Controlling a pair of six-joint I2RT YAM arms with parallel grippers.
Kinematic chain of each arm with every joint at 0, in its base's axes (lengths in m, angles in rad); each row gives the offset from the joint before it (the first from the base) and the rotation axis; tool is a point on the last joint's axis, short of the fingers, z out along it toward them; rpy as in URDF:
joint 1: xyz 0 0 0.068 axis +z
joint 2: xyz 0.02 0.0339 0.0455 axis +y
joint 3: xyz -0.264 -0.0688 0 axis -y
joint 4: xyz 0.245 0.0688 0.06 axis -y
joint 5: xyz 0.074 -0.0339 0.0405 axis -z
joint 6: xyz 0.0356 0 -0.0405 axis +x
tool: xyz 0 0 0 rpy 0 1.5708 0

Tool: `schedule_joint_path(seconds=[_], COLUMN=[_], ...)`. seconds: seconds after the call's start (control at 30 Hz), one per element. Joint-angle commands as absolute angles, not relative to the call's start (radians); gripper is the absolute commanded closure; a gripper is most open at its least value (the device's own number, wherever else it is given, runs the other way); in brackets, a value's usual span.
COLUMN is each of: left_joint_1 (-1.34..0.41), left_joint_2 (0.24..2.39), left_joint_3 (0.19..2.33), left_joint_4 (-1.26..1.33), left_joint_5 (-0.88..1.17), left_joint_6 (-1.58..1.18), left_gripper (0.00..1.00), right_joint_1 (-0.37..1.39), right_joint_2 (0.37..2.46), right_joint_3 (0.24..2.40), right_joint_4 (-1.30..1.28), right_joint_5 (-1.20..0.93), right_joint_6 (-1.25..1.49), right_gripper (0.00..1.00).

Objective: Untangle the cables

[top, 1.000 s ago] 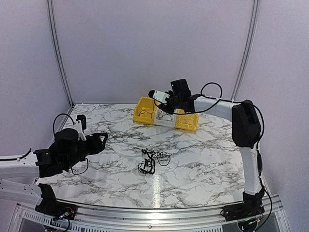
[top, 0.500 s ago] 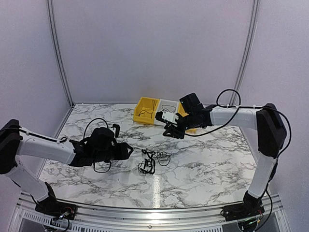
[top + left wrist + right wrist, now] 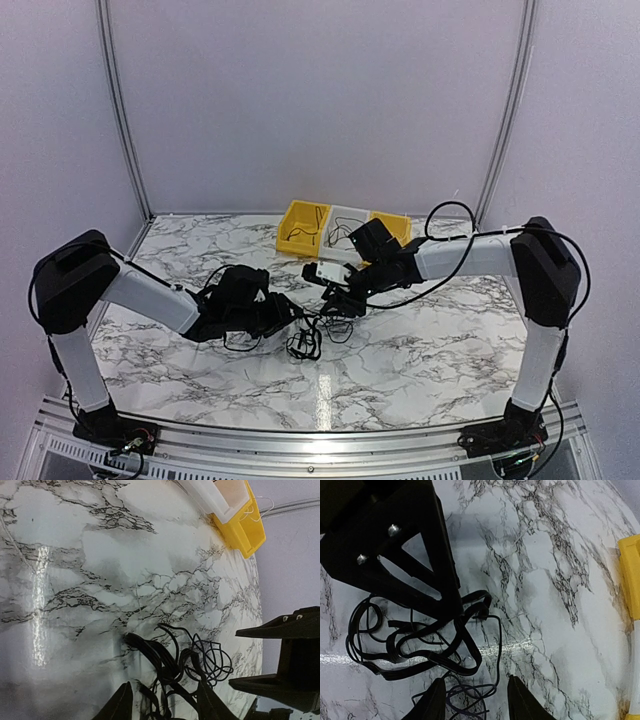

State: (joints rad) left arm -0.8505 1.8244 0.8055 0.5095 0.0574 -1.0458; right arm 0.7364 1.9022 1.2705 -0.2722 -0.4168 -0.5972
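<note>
Left gripper (image 3: 288, 314), fingers spread, straddled the left edge of the cables (image 3: 315, 335), a black knot on the marble table (image 3: 450, 340). Just behind it hovered the right gripper (image 3: 335, 300), likewise spread. The knot looked intact, so most untangling remained. Farther back, the bins (image 3: 300, 240) apparently held a few separated strands.

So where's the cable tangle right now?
In the top view, the cables lie at the middle of the table, between the left hand and the right hand.
</note>
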Motion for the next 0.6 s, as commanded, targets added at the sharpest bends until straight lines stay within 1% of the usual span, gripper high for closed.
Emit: schedule_joint_path(seconds=[0.0,0.2,0.43,0.47,0.57], left_joint_1=[-0.836,-0.821,-0.810,-0.809,-0.806], left_joint_2=[1.884,1.927,1.893,1.886,1.873], left_joint_3=[0.834,0.836,0.798,0.794,0.782], left_joint_4=[0.671,0.743,0.767,0.768,0.773], left_joint_5=[0.118,0.099,0.035,0.033,0.030], left_joint_6=[-1.189,-1.247,-1.242,-1.237,-1.230], left_gripper=[0.58,0.77,0.98,1.00,1.00], right_joint_1=[0.743,0.742,0.742,0.743,0.742], right_joint_2=[1.936,1.956,1.998,2.003,2.012], right_joint_3=[1.254,1.239,1.241,1.242,1.244], right_joint_4=[-0.247,-0.251,-0.273,-0.274,-0.274], right_joint_5=[-0.386,-0.396,-0.417,-0.416,-0.420], right_joint_6=[-0.592,-0.597,-0.598,-0.597,-0.595], right_gripper=[0.58,0.58,0.60,0.60,0.60])
